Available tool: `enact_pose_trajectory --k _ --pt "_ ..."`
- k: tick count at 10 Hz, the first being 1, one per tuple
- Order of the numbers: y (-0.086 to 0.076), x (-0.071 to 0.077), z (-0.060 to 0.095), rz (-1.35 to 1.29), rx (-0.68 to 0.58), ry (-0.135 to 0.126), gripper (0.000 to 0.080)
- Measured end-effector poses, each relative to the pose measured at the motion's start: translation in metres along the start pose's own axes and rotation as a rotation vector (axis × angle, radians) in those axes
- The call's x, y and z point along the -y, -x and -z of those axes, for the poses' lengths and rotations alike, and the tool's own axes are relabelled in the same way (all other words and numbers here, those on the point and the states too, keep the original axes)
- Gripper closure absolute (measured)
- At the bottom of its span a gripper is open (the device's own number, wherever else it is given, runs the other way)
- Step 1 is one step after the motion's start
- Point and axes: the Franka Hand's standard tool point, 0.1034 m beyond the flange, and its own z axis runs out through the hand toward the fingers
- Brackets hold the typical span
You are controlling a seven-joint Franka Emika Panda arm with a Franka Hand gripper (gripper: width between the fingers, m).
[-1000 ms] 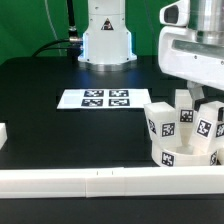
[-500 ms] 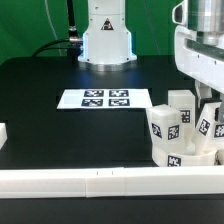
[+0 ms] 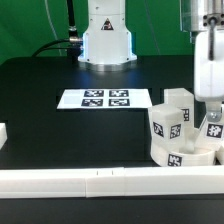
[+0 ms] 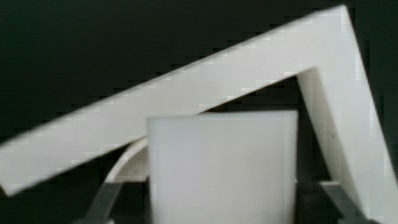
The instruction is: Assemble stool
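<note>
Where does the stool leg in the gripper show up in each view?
Exterior view: the held leg stands at the far right, over the round seat.
Wrist view: the held leg fills the lower centre.
Shared landmark: the white rail.

The exterior view is bright and even, with light that seems to come from above. The black table point(image 3: 60, 130) shows a soft pale shine along its far edge, at the upper left of the frame. The white parts glow so much that their edges melt together (hard to tell apart). Shadows are faint. The picture is small and a bit grainy. The wrist view is blurry, its big white leg point(image 4: 217, 165) out of focus against deep black.
</note>
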Motion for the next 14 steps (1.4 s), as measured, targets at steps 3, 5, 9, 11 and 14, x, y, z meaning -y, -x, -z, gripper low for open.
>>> enact_pose_trajectory --k 3,5,9,11,14 --pt "-0.002 0.001 0.000 -0.062 0.027 0.000 0.0462" --pt "0.000 0.003 0.003 -0.021 0.032 -0.004 0.0281" --pt "0.005 0.007 0.051 0.027 0.087 -0.018 0.0152" --pt "0.007 0.007 0.055 0.029 0.092 -0.016 0.0152" --pt "0.007 0.007 0.054 0.034 0.091 -0.015 0.0151"
